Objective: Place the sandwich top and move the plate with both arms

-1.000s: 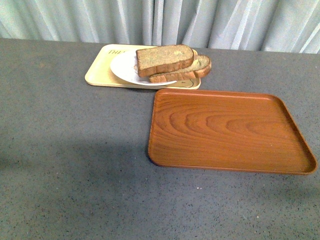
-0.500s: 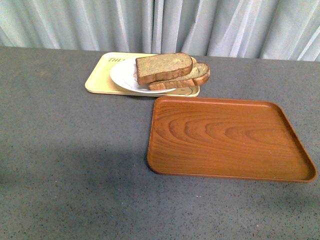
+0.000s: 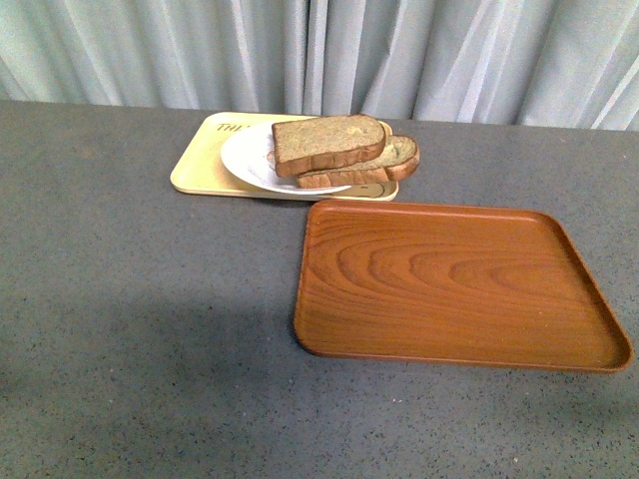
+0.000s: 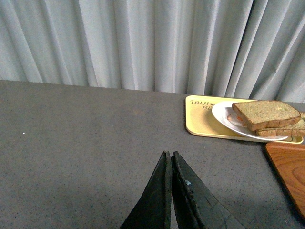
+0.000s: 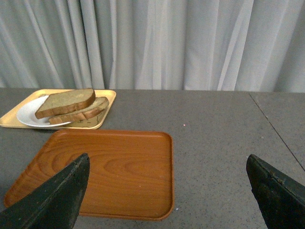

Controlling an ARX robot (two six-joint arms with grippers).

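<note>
In the front view, a white plate (image 3: 243, 157) sits in the upper middle of the frame on a pale yellow tray (image 3: 200, 165), which lies on a grey speckled table (image 3: 140, 329) before a pale curtain (image 3: 449, 50). The sandwich top (image 3: 327, 141), a thick brown slice with a dark crust, rests on the plate's right part, atop a flatter, paler slice (image 3: 384, 162) that juts past it to the right. An empty wood-grain tray (image 3: 454, 284) fills the centre right, just below the yellow tray. Neither arm appears in this view. In the left wrist view, the left gripper (image 4: 170, 160) rises from the bottom centre, its two black fingers pressed together with nothing between them, over bare table. In the right wrist view, the right gripper (image 5: 167, 169) has its fingers spread wide at the bottom corners, empty, above the wood-grain tray.
</note>
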